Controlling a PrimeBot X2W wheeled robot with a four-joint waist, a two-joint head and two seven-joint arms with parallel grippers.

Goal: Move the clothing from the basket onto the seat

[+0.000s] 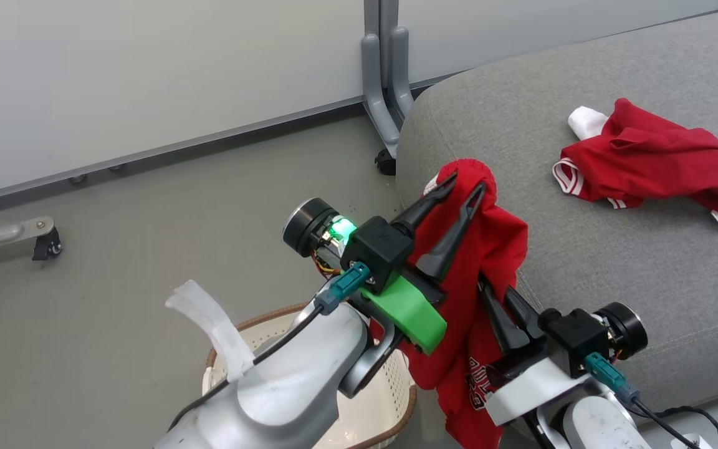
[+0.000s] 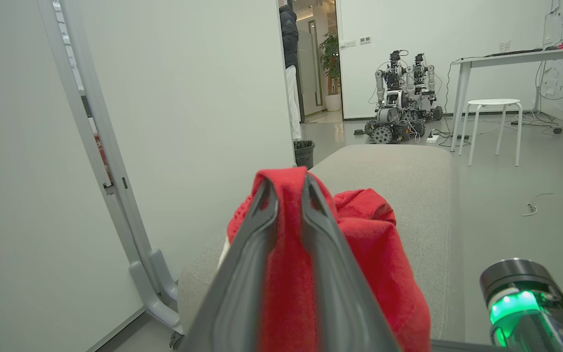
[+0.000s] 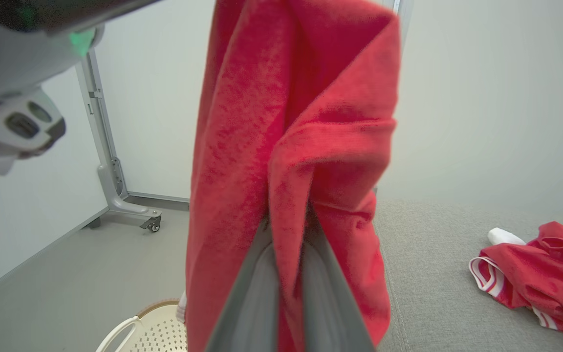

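Observation:
A red garment [image 1: 490, 249] with white lettering hangs between both grippers, just off the left front corner of the grey seat [image 1: 614, 262]. My left gripper [image 1: 466, 183] is opening at its top fold, the cloth draped over the fingertips [image 2: 267, 200]. Lower down, my right gripper [image 1: 495, 296] is shut on a bunched fold of the same garment [image 3: 281, 122]. A second red garment [image 1: 652, 162] with white trim lies crumpled on the seat, also visible as the red heap [image 3: 540, 274]. The cream basket [image 1: 390, 386] stands on the floor below my left arm, mostly hidden.
A grey partition post [image 1: 387, 93] on casters stands close behind the seat's corner. Another castered foot [image 1: 41, 240] sits at the far left. Far off are parked robots [image 2: 401, 102], a white stool [image 2: 491, 105], a black bin [image 2: 304, 151] and a person [image 2: 290, 49] in a doorway.

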